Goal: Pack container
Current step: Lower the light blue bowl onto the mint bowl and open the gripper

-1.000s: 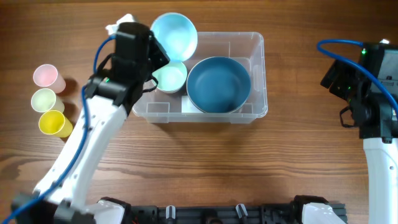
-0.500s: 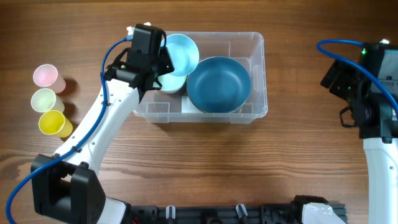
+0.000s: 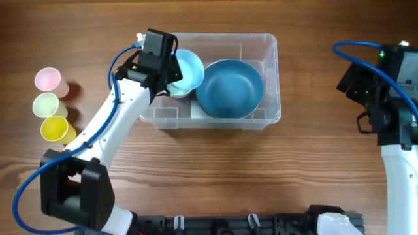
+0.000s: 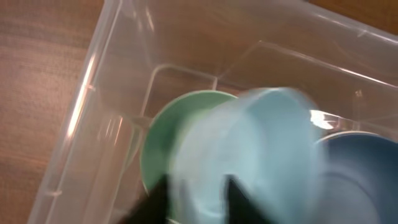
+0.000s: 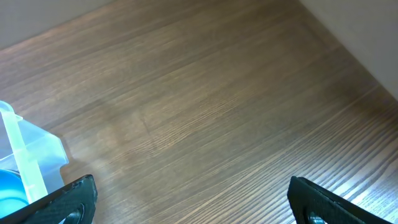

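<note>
The clear container (image 3: 273,78) sits at the table's middle; it also shows in the left wrist view (image 4: 99,81). Inside it a large dark blue bowl (image 3: 230,88) lies on the right and a mint green bowl (image 3: 171,89) on the left, also seen in the left wrist view (image 4: 163,137). My left gripper (image 3: 175,78) is opening to release a light blue bowl (image 3: 189,67), tilted over the green bowl inside the container; in the left wrist view the light blue bowl (image 4: 261,149) is blurred between the fingers (image 4: 196,199). My right gripper (image 5: 189,199) is open and empty over bare table at the far right.
Three small cups stand in a column at the left: pink (image 3: 48,79), pale green (image 3: 46,104), yellow (image 3: 55,129). A corner of the container (image 5: 31,155) shows in the right wrist view. The right arm (image 3: 385,91) rests at the right edge.
My left gripper has carried the light blue bowl from above the container's far-left rim down and inward, over the green bowl. The right arm has not moved.
</note>
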Robot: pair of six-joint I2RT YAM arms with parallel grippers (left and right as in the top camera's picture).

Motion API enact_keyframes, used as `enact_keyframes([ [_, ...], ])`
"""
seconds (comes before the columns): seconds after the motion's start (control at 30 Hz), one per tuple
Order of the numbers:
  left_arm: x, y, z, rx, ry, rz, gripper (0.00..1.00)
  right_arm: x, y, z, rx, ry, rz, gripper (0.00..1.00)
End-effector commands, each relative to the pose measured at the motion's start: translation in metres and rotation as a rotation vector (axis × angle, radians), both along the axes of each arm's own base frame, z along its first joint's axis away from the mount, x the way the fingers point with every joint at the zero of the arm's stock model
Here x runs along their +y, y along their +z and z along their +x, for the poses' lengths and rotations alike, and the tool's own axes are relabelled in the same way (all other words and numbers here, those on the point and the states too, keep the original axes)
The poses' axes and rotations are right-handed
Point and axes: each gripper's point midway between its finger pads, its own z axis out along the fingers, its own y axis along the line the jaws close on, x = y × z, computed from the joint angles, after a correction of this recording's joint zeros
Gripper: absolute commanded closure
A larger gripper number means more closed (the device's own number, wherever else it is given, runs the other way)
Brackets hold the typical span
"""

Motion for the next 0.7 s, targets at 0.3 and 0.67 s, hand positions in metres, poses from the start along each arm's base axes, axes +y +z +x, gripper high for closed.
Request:
enact_keyframes([
  [0.3,0.022,0.06,0.001,-0.099,0.07,-0.033,0.27,-0.004,0.004,0.001,-0.012,-0.023,-0.005,0.0],
  [0.67,0.128,0.084,-0.108,0.113,0.402,-0.027,0.0,-0.004,0.004,0.001,-0.013,-0.023,-0.005,0.0],
])
